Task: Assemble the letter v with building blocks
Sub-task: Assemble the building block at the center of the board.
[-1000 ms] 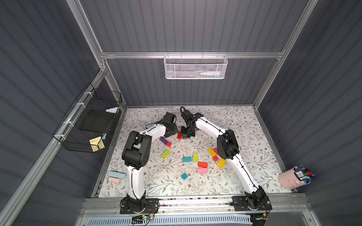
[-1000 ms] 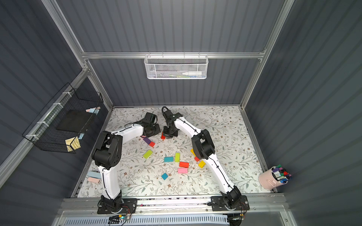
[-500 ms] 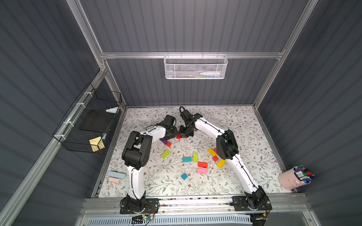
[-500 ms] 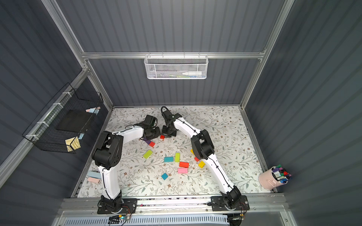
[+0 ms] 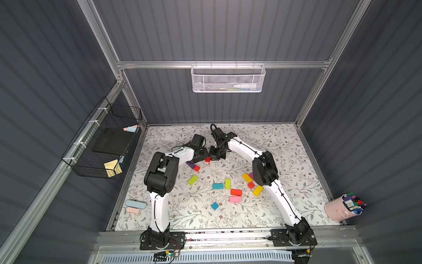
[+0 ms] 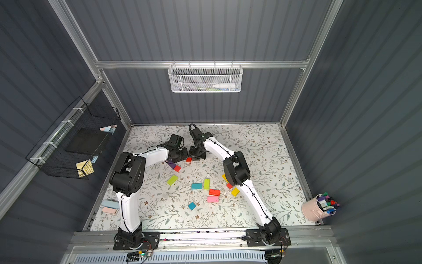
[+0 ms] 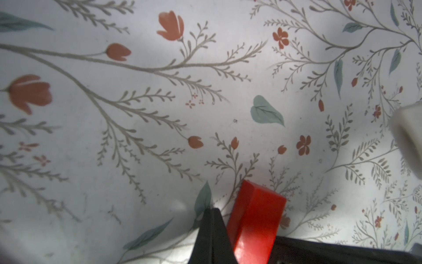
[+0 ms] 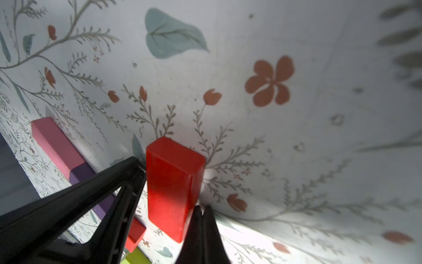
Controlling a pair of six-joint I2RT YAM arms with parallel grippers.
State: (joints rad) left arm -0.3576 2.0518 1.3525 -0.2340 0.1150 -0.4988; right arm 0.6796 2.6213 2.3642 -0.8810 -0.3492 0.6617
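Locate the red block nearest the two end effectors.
In a top view the red block lies midway across the floral mat, flanked by the left end effector and right end effector, near the purple block.

Floral-patterned tabletop, strewn across the middle with red, lime, teal, yellow, pink and purple building blocks. Near left: two pastel cases. Near right: pink marker cup.

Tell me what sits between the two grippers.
A red block, with the shut left gripper and shut right gripper close on either side. The right wrist view shows it best; both top views show it too.
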